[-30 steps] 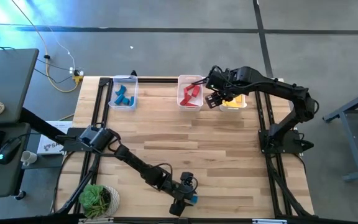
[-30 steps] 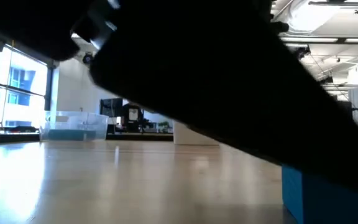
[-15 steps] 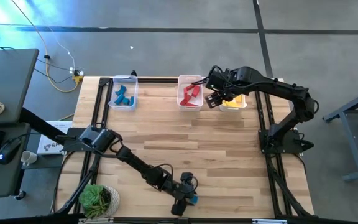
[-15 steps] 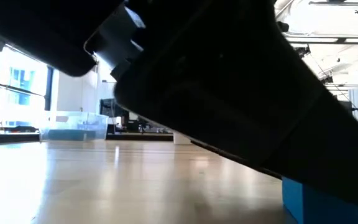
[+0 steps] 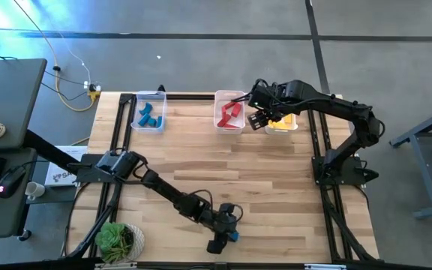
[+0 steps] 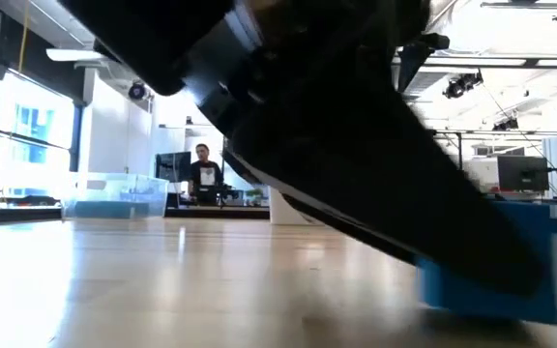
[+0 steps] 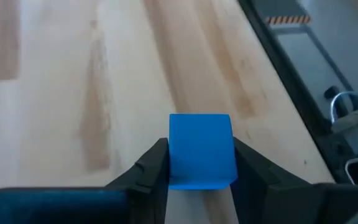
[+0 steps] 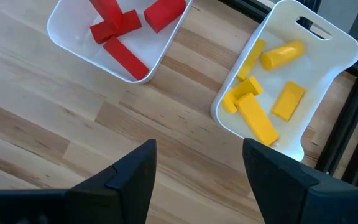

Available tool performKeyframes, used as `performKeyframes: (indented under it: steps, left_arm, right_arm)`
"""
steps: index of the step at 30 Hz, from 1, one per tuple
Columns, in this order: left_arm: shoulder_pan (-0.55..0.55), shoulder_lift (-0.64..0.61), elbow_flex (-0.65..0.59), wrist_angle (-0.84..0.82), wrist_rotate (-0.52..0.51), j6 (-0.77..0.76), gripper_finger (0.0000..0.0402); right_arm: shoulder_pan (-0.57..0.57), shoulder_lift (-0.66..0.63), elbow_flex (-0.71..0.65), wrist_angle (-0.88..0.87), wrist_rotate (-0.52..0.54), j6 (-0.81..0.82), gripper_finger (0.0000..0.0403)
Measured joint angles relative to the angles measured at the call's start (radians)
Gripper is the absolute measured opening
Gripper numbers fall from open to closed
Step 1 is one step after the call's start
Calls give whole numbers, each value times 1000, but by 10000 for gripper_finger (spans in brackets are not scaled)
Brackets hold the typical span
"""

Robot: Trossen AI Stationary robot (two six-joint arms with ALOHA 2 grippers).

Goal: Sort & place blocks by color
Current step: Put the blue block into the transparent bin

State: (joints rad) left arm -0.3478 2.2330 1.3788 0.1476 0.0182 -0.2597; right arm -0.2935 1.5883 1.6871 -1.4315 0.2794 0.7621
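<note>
The blue block (image 7: 201, 149), near the table's (image 5: 276, 180) front edge far from the blue bin (image 5: 148, 112), is now clamped by the left gripper (image 7: 197, 163), which has just closed, so carrying can begin; the right gripper (image 8: 197, 162) hangs released by the yellow bin (image 8: 316, 43).

From straight overhead we see the whole table (image 5: 223, 161). At tabletop level we look across it into the room, an arm looming close. The left wrist camera peers down closely at a blue cube (image 7: 201, 149), lying toward six o'clock overhead. The right wrist camera overlooks the red bin (image 8: 114, 37) and yellow bin (image 8: 278, 81), at twelve to one o'clock overhead.
</note>
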Motion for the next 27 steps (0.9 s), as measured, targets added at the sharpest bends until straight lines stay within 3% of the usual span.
performKeyframes:
  steps: [12, 27]
  left_arm:
    - [94, -233, -2, -380, -81, 146, 102]
    - [289, -549, -15, -675, -339, 319, 102]
  right_arm:
    - [0, 0, 0, -5, 9, 0, 224]
    - [-6, 0, 0, -5, 79, -2, 224]
